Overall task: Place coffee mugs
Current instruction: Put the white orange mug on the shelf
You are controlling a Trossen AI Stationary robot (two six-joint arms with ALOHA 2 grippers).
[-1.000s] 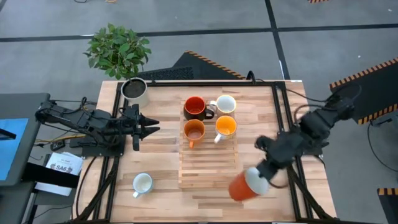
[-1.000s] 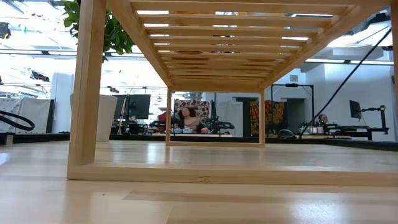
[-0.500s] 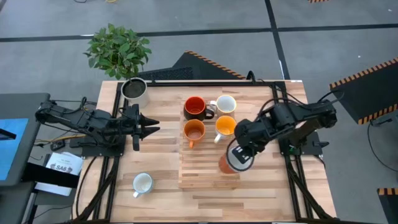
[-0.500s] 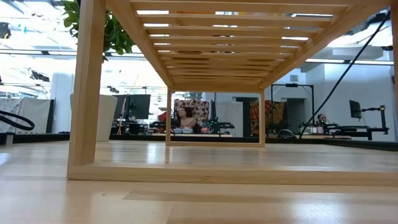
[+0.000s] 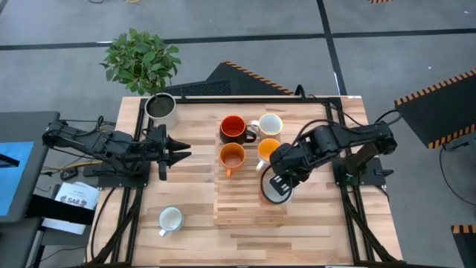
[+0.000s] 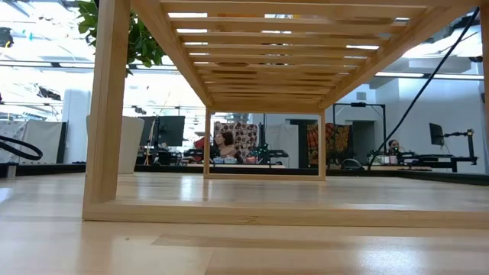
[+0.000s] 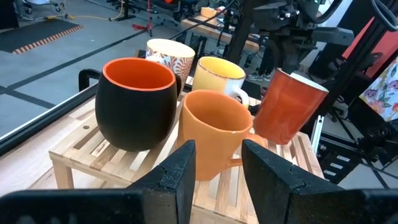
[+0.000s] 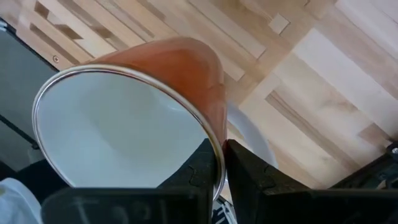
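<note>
On the slatted wooden rack (image 5: 249, 208) stand a dark mug with red inside (image 5: 233, 128), a pale mug (image 5: 269, 123), an orange mug (image 5: 233, 156) and a white-and-yellow mug with yellow inside (image 5: 269, 150). A white mug (image 5: 170, 219) sits on the table near its front left. My right gripper (image 5: 281, 179) is shut on a red-orange mug with white inside (image 7: 289, 106), low over the rack's right side. My left gripper (image 5: 186, 152) waits open, left of the rack. My right gripper pinches the red-orange mug's rim (image 8: 217, 146), one finger (image 8: 202, 171) inside and one finger (image 8: 245, 174) outside the wall, coming from above. The mug (image 5: 274, 192) tilts, mouth up, low over the rack's right edge. Whether its base touches the slats, I cannot tell.
A pale pot with dark soil (image 5: 160, 108) stands at the table's far left, with a leafy plant (image 5: 141, 59) beyond the edge. The rack's near half (image 5: 245, 219) holds nothing. The low view looks under the rack's frame (image 6: 103, 114) into the room.
My right gripper has carried the red-orange mug from the table's near right corner toward the left and far side, over the rack's right edge. The mug has turned from lying sideways with its mouth outward to mouth up.
</note>
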